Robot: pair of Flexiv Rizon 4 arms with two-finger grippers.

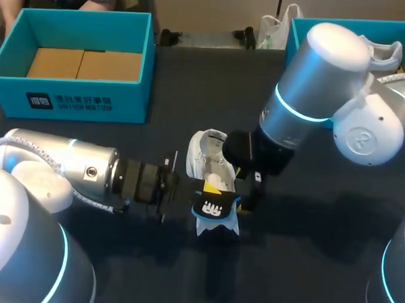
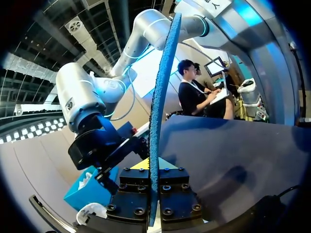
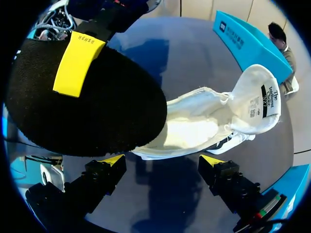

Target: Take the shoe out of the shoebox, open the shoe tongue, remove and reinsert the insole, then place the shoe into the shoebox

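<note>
Shoe [image 1: 208,155], white, lies mid-table with its tongue folded back, well apart from the teal shoebox [image 1: 69,98] at the far left. Just beside its near end, the black insole [image 1: 214,204] is clamped between the fingers of the left gripper [image 2: 153,168]. The right gripper [image 3: 163,160] hangs over the shoe, fingers spread wide.

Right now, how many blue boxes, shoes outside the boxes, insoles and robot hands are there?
Blue boxes: 2
Shoe outside them: 1
Insole: 1
Hands: 2, left hand and right hand
Total: 6
</note>
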